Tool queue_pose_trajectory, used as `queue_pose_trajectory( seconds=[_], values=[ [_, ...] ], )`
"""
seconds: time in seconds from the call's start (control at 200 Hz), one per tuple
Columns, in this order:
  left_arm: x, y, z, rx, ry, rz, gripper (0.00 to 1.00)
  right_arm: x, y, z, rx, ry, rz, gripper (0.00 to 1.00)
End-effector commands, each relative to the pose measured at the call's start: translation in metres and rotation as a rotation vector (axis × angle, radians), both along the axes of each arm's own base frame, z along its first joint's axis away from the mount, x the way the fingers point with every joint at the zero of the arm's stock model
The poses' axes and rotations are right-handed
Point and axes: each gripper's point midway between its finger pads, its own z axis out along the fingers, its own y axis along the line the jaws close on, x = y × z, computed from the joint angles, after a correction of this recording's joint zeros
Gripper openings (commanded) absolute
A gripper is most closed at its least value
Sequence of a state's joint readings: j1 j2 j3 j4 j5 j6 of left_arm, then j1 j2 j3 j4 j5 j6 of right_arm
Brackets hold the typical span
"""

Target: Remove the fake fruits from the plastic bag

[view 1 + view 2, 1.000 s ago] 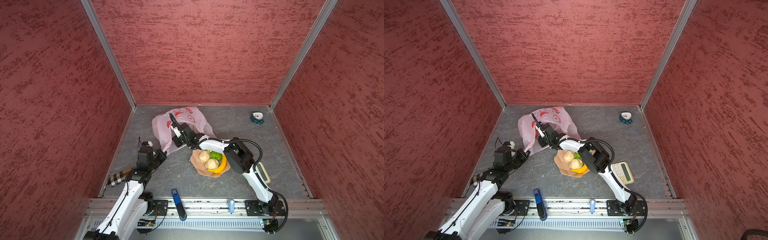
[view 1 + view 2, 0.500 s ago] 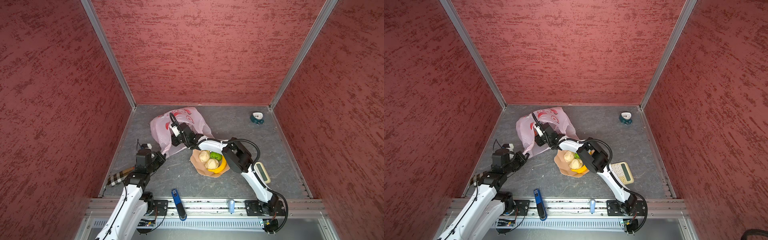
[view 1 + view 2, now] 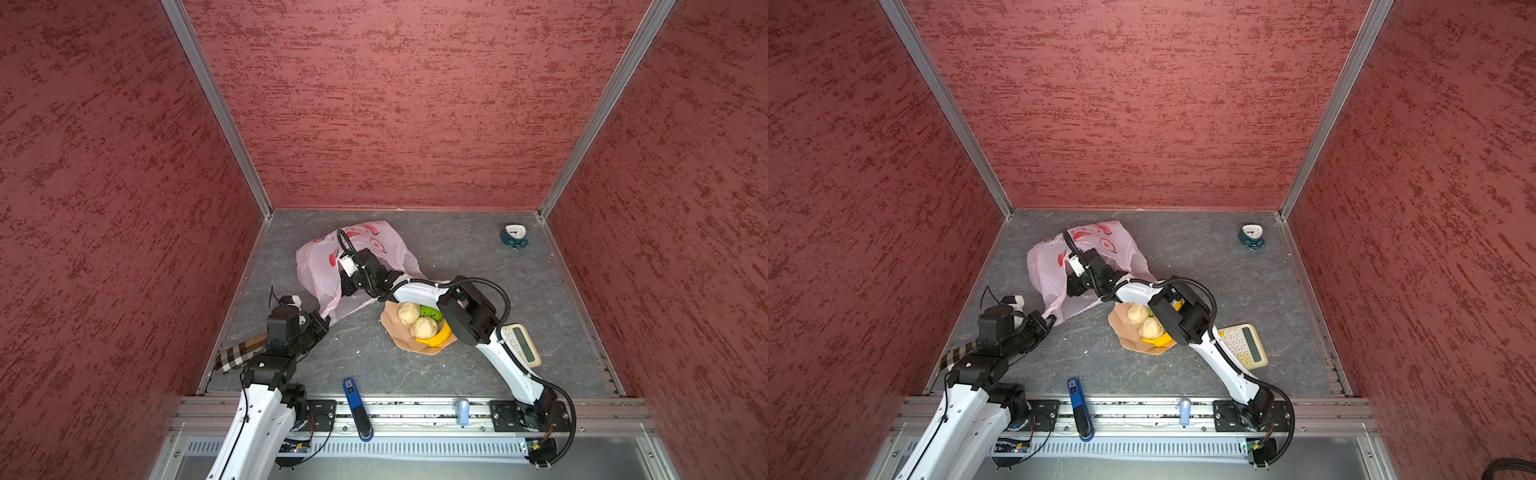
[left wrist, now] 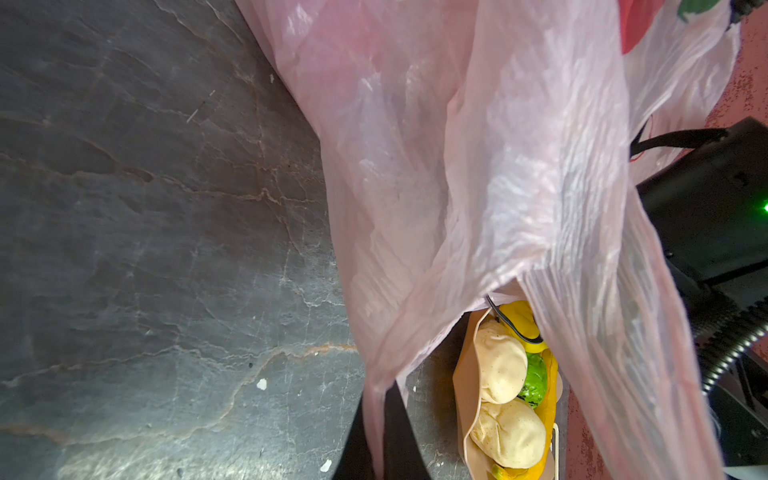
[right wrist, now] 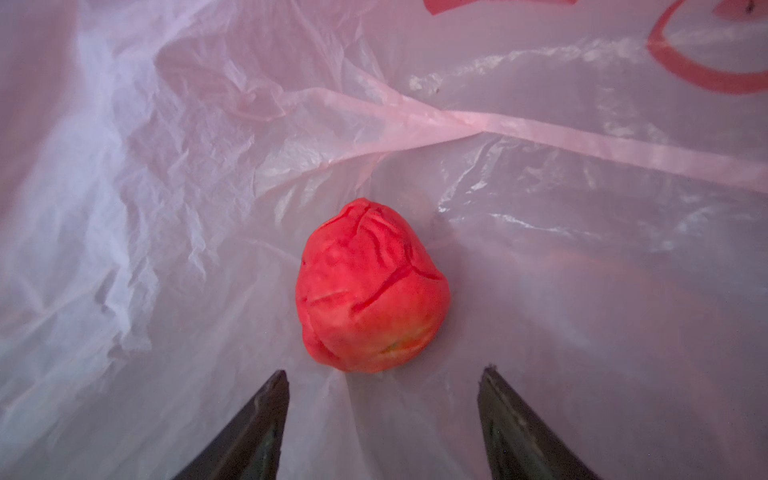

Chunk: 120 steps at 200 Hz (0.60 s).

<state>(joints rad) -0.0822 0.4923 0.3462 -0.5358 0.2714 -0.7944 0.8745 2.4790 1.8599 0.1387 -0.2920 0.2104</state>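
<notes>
One blue tool (image 3: 356, 409) is lying on the near rail, not part of the task. The left gripper (image 3: 321, 322) is pinching one loop handle of the plastic bag (image 3: 322, 270), with its jaws closed on the thin strip. It is tugging the handle near-left, probably to hold the mouth open and stop the bag sliding.

To the right, one peach bowl (image 3: 395, 338) is collecting the fruits that are out: two beige balls (image 3: 408, 312), one green fruit (image 3: 429, 311), one banana and one small yellow fruit, five in all. One calculator (image 3: 521, 345) is lying just right of the bowl.

Farther back, the right gripper (image 5: 382, 374) is reaching inside the bag, jaws standing wide and empty. Its tips are sitting just short of one red fruit (image 5: 372, 286) on the bag floor, not touching, likely lining up to straddle it. One clock (image 3: 514, 237) is sitting in the far right corner.
</notes>
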Motion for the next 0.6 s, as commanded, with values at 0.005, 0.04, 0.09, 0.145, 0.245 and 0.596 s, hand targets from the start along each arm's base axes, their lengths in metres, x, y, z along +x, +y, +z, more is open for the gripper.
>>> queue_pose_trajectory(
  seconds=[0.005, 0.04, 0.09, 0.145, 0.245, 0.596],
  values=[
    [-0.005, 0.000, 0.000, 0.006, 0.009, -0.015, 0.07, -0.006, 0.017, 0.021, 0.085, -0.024, 0.066, 0.74],
    [-0.005, 0.000, -0.001, 0.005, 0.009, -0.017, 0.07, -0.007, 0.018, 0.023, 0.093, -0.025, 0.076, 0.75],
    [-0.005, -0.001, -0.002, 0.003, 0.011, -0.018, 0.07, -0.009, 0.020, 0.023, 0.102, -0.023, 0.089, 0.75],
    [-0.005, -0.001, -0.003, 0.003, 0.013, -0.022, 0.07, -0.009, 0.021, 0.023, 0.109, -0.023, 0.097, 0.75],
    [-0.005, -0.002, -0.005, -0.002, 0.014, -0.027, 0.07, -0.008, 0.024, 0.020, 0.105, -0.019, 0.097, 0.76],
    [-0.010, -0.007, 0.001, -0.016, -0.018, -0.059, 0.06, -0.005, 0.035, 0.013, 0.098, -0.006, 0.114, 0.77]
  ],
)
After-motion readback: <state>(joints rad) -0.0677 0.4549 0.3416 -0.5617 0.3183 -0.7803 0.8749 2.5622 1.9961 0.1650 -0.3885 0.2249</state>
